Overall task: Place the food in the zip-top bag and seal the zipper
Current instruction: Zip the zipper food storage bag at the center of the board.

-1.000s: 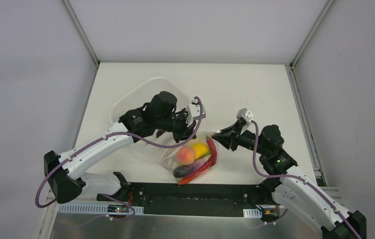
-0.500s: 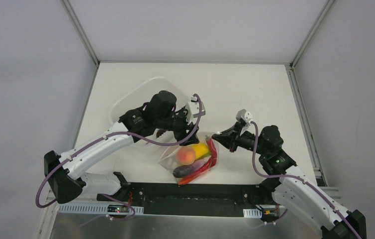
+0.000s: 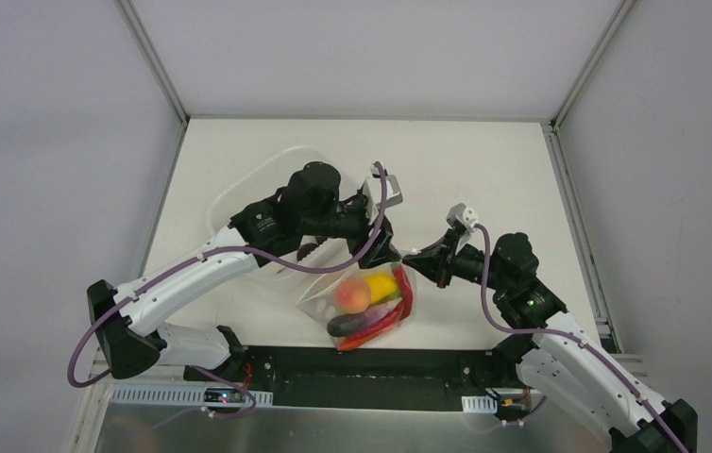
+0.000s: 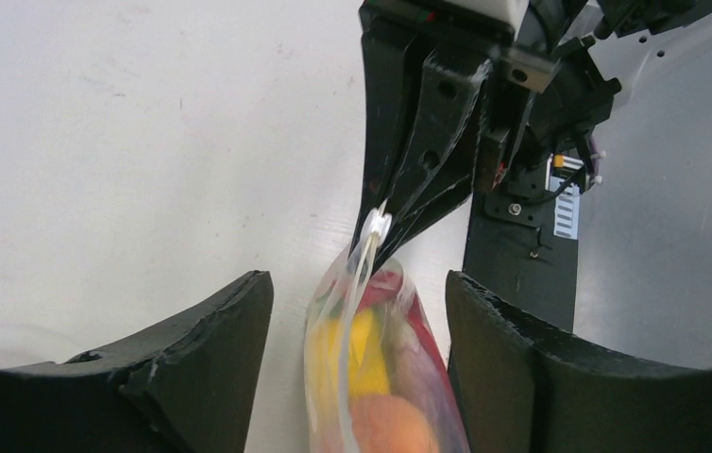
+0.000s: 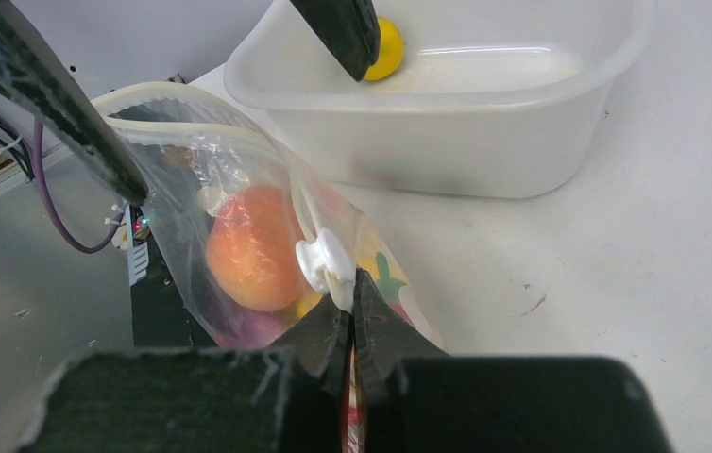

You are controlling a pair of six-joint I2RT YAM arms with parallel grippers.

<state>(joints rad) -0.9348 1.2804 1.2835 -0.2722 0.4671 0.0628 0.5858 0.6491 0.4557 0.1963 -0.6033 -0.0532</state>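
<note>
Clear zip-top bag (image 3: 317, 302), right gripper (image 3: 410, 257) pinching zipper (image 5: 326, 266), left gripper (image 4: 357, 285) agape

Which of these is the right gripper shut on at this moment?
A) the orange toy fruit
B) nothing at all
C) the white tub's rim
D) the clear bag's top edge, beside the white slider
D: in the right wrist view the right gripper pinches the edge of the zip-top bag just below the white slider.

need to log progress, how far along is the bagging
Done: most food sits in the bag. In hand: right gripper pinches the bag at its zipper; left gripper is open astride it. Left: a yellow piece lies in the tub, and the mouth looks unsealed.
</note>
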